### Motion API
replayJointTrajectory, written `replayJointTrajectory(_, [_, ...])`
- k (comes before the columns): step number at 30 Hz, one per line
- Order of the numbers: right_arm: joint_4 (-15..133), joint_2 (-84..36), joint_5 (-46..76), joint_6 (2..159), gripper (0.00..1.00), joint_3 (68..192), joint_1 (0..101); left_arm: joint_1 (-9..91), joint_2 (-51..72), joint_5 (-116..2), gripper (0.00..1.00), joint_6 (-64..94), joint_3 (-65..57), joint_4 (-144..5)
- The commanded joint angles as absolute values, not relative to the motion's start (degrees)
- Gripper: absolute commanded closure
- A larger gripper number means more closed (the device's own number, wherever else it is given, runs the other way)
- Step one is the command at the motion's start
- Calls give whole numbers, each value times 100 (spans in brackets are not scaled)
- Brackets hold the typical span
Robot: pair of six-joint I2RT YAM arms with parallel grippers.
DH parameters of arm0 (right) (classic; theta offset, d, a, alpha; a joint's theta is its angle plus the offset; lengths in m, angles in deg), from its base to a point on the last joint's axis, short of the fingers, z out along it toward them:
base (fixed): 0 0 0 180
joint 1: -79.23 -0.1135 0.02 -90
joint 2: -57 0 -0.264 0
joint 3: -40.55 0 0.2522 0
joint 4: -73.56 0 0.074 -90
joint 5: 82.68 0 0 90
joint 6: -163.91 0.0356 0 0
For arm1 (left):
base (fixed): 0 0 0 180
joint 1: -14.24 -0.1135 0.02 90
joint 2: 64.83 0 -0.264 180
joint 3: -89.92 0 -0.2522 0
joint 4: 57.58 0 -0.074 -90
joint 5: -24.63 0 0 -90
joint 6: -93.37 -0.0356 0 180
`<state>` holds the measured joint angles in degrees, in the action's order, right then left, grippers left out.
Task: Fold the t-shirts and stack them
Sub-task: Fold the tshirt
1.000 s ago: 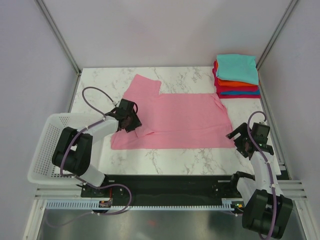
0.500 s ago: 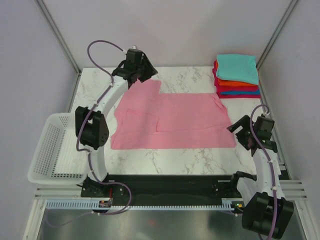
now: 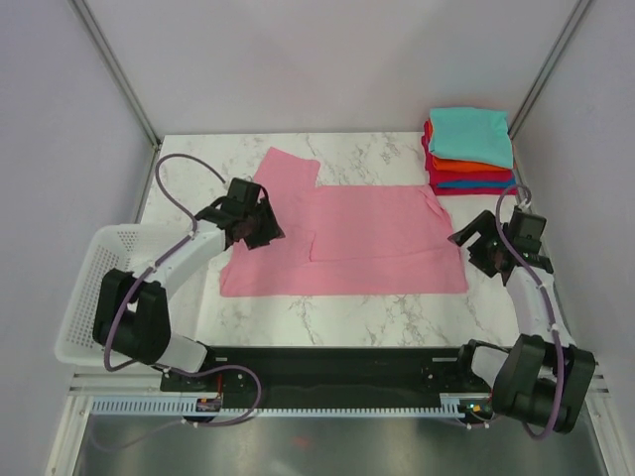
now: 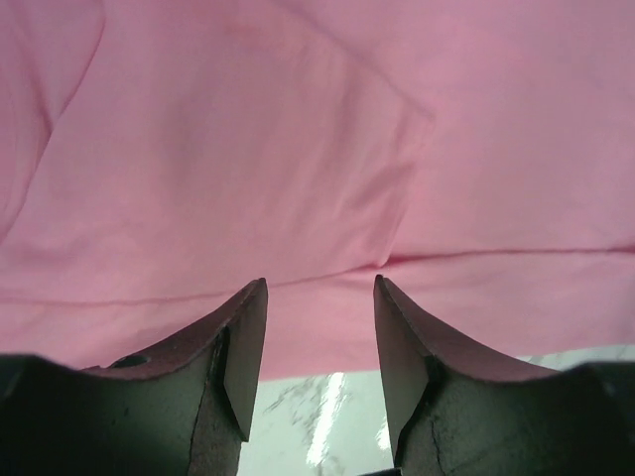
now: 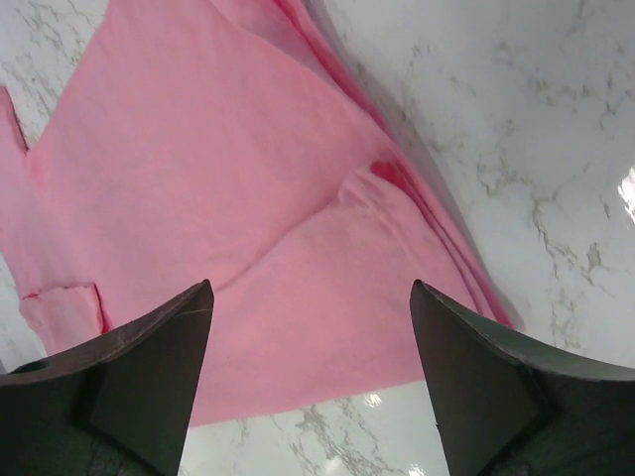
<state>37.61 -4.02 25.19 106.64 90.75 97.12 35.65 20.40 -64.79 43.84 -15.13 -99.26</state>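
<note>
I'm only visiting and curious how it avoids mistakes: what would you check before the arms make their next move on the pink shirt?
1. Left hand open and empty: ok.
2. Right hand open and empty: ok.
3. Pink shirt lying flat on the table: ok, slight wrinkles.
4. Far sleeve folded in: not ok, it sticks out.
5. Stack apart from the shirt: cannot tell, edges very close.
</note>
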Motion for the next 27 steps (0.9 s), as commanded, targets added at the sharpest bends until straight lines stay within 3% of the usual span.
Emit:
replayJointTrajectory(1, [4555, -996, 2491, 10599, 13, 9640, 9699, 3595, 1226, -6397, 45, 4203, -2198, -9621])
replayJointTrajectory(9, [4626, -2605, 1603, 10493, 19, 10985, 8276, 3639, 1004, -6449, 45, 4371, -3685, -9146])
replayJointTrajectory(13, [5108, -2518, 1418, 10757, 19, 10373, 7538, 3639, 1181, -6765, 45, 4406, -3922, -9199])
replayJointTrajectory(22, [5787, -2475, 1524, 10836, 18, 9054, 7448, 3622, 1287, -6669, 46, 4581, -4362, -9234])
replayJointTrajectory(27, [5488, -2071, 936, 11047, 12, 8551, 7448, 3622, 742, -6739, 46, 4802, -4854, -9488])
